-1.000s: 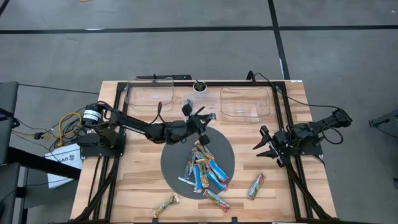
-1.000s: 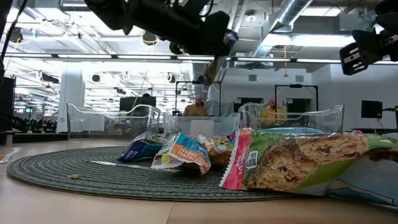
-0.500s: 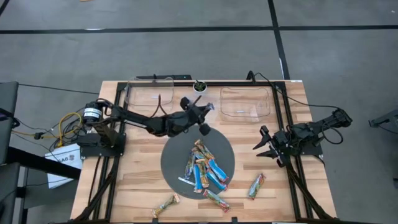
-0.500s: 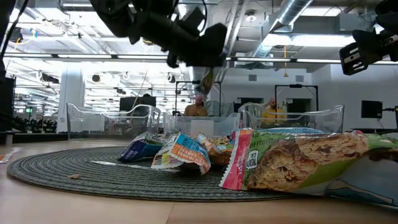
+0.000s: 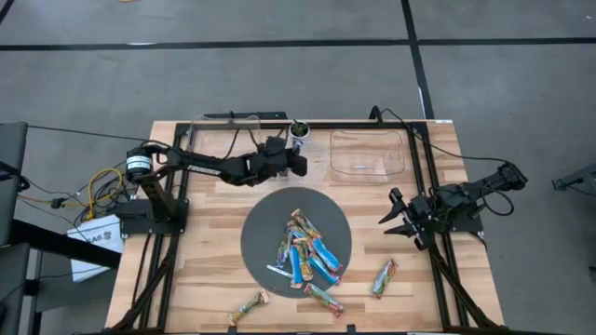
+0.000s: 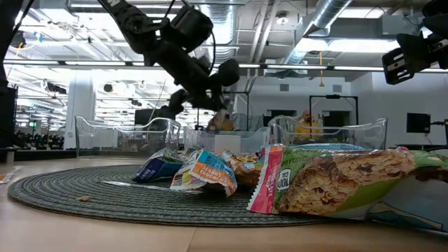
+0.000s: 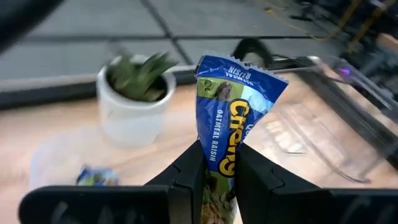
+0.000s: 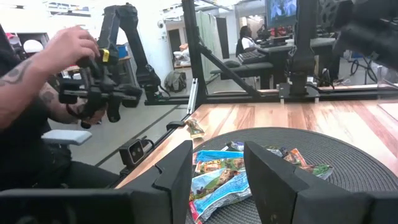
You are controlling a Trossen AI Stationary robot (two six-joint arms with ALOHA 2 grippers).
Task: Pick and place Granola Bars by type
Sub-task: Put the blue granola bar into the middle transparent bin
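Wooden table (image 5: 200,270) — round grey mat (image 5: 265,233) centre, concrete floor (image 5: 279,74) around.

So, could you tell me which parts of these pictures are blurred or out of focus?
Left wrist view: the blue bar held in the left gripper is sharp, while the potted plant behind is soft. Low view: the nearest bar looks slightly soft.

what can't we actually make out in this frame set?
- Blue bar in the left gripper: its lower end is hidden between the fingers in the left wrist view; too small in the high view.
- Left bin: contents hidden by the left arm in the high view.
- Pile on the round mat: bars overlap, so no exact count.
- Right gripper: waits open at the table's right edge, empty.
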